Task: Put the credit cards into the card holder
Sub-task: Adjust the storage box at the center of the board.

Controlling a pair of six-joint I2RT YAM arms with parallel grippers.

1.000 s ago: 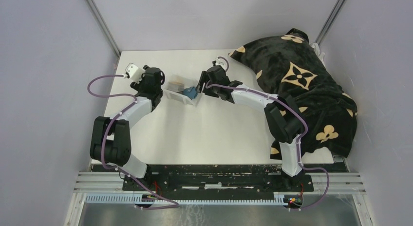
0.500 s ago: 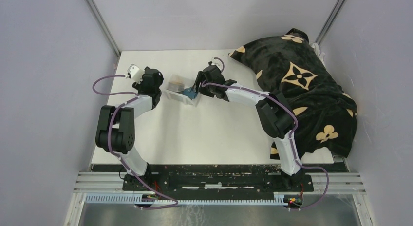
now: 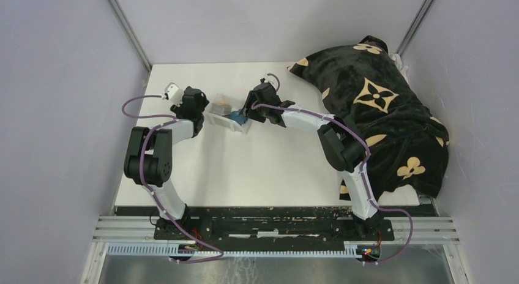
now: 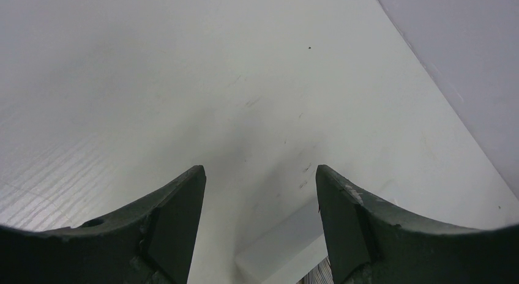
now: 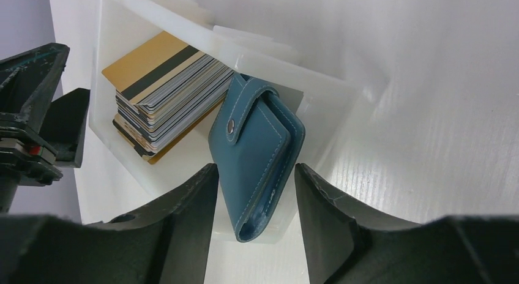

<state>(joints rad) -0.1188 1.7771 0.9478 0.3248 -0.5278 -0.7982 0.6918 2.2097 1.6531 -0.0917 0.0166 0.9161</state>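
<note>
The card holder (image 5: 257, 149), a teal snap wallet, stands on edge in the right end of a clear plastic tray (image 5: 318, 91). The credit cards (image 5: 165, 88), a stack with a gold top face, lie beside it in the tray's left end. My right gripper (image 5: 254, 174) straddles the wallet's lower edge, open, with a gap on each side. From above, the right gripper (image 3: 245, 112) sits at the tray's right end, where the card holder (image 3: 237, 117) shows. My left gripper (image 4: 260, 174) is open over bare table, with a tray corner (image 4: 281, 253) just below it.
A black blanket with tan flower prints (image 3: 379, 106) covers the table's right side and back right corner. The left gripper (image 3: 202, 109) is close to the tray's left end (image 3: 214, 117). Grey walls close in the table on the left, back and right.
The right gripper's jaws have narrowed around the wallet and the arm has edged toward the tray. The left arm's elbow has moved forward; its gripper stays by the tray.
</note>
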